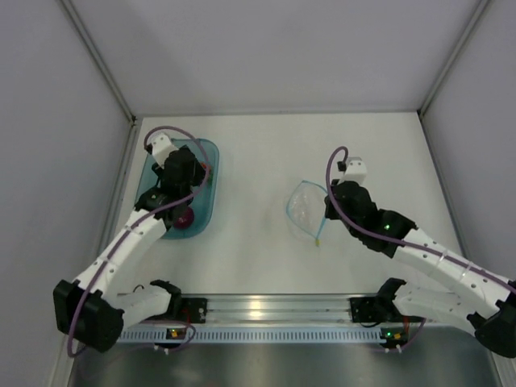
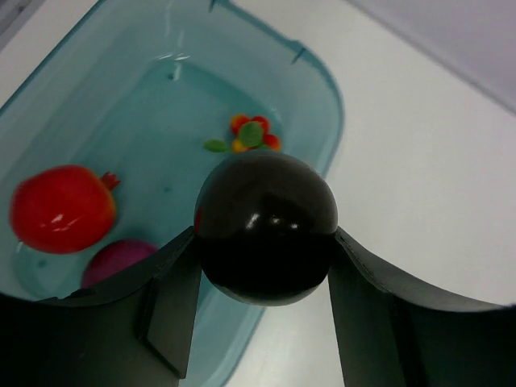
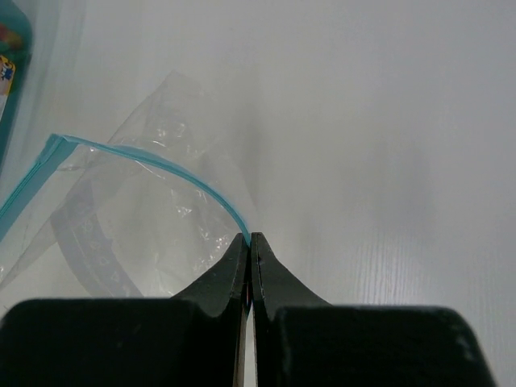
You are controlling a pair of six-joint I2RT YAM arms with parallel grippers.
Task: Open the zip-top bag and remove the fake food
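A dark purple-black piece of fake food [image 2: 266, 226] is clamped between the fingers of my left gripper [image 2: 264, 242], which hangs above the teal tub [image 2: 322, 89]. Inside the tub lie a red ball-like piece [image 2: 60, 208], a pink-magenta piece [image 2: 117, 258] and a small green-orange-red bit [image 2: 248, 135]. The clear zip-top bag [image 3: 145, 218] hangs from my right gripper with its mouth gaping. My right gripper [image 3: 251, 239] is shut on the middle of one side of its light blue zip strip [image 3: 161, 165]. From above, the bag [image 1: 305, 208] sits just left of the right gripper [image 1: 329, 211].
The teal tub [image 1: 205, 153] stands at the table's left side beside the left wall. White walls close in the table at the back and on both sides. A metal rail [image 1: 266, 306] with the arm bases runs along the near edge.
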